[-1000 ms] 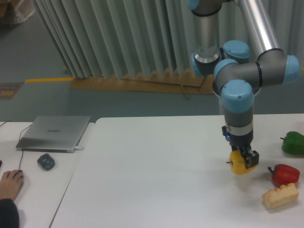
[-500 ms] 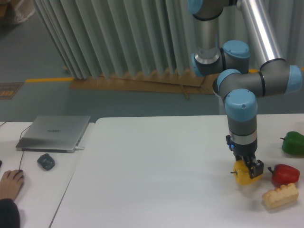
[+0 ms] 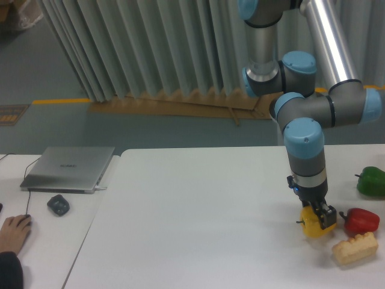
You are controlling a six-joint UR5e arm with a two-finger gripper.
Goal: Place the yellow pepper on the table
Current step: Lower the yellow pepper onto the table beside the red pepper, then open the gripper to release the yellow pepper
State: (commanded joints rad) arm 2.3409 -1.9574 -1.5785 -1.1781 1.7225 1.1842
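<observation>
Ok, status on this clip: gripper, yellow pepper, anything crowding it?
Gripper shut on yellow pepper, low at the table. Red pepper and bread-like block close on its right.

The gripper [image 3: 319, 215], closed on the yellow pepper [image 3: 311, 224], hangs low over the right part of the table [image 3: 192, 217], hemmed in on its right by the red pepper [image 3: 361, 221] and the pale bread-like block [image 3: 355, 248] just beside it, with a green pepper [image 3: 371, 180] farther back near the right edge. To its left the white tabletop lies bare across its whole width. The laptop [image 3: 69, 168], mouse [image 3: 58, 205] and a person's hand [image 3: 13, 232] sit well apart on the smaller desk [image 3: 36, 247].
</observation>
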